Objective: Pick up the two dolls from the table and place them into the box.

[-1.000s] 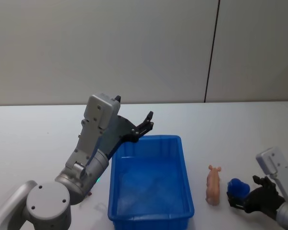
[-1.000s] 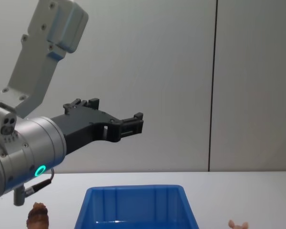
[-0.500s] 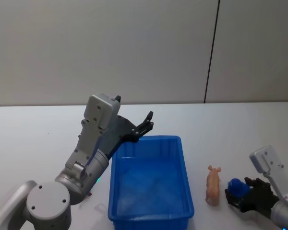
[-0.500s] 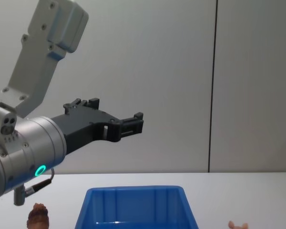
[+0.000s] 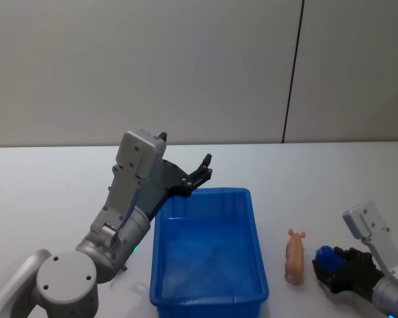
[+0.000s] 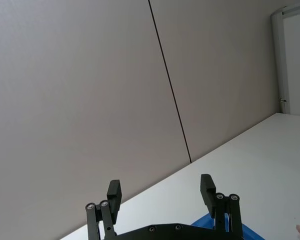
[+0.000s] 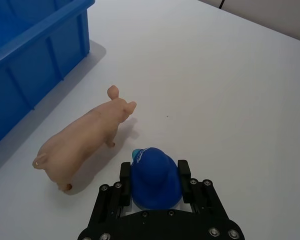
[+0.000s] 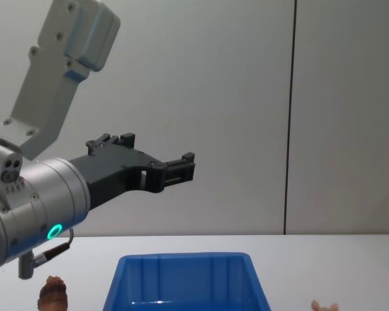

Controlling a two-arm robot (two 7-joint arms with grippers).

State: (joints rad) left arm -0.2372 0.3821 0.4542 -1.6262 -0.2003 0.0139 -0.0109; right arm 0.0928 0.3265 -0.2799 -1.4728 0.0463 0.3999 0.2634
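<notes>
The pale pink pig doll (image 5: 295, 257) lies on the white table (image 5: 331, 179) just right of the blue box (image 5: 209, 255); its ears (image 8: 323, 305) peek into the chest view. The reddish-brown doll (image 8: 53, 291) stands left of the box (image 8: 188, 282). My right gripper (image 5: 326, 265) sits low beside the pig, shut on a blue rounded toy (image 7: 155, 182), with the pig (image 7: 85, 137) and box wall (image 7: 35, 45) ahead of it. My left gripper (image 5: 204, 171) hangs open and empty above the box's far left corner, its fingers (image 6: 113, 195) spread apart.
A grey wall with a dark vertical seam (image 5: 292, 79) stands behind the table. The box's inside holds nothing visible. Bare tabletop stretches behind the box and to the far right.
My right wrist has shifted slightly left, toward the pig, and its gripper has closed on the blue toy. The left arm, the box and the dolls have not moved.
</notes>
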